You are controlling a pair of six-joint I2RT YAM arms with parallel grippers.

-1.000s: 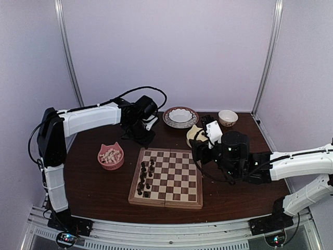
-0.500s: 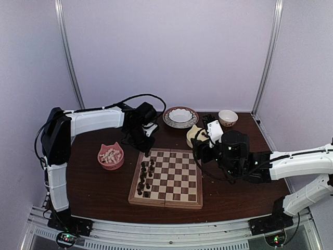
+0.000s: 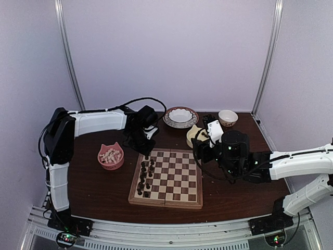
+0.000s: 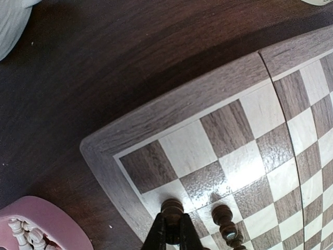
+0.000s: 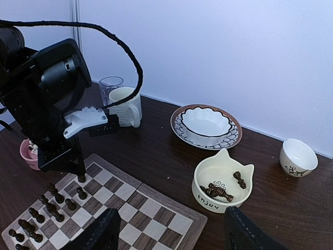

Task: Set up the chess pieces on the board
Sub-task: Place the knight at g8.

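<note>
Left claw (image 4: 172,234) clamped on a dark piece (image 4: 172,207) near the board's (image 4: 156,112) far left corner; right claw (image 5: 171,232) apart, empty. Piece likely light, rigid, smooth, tippy: best held below its head.

The board (image 3: 166,178) lies mid-surface (image 3: 93,182), with pieces (image 3: 144,177) on its left files. The left bowl (image 3: 111,156) sits just left of it, and the right bowl (image 5: 222,187) behind its far right corner. Farther back are a plate (image 3: 167,119) and, to its right, a cup (image 3: 228,117).
</note>
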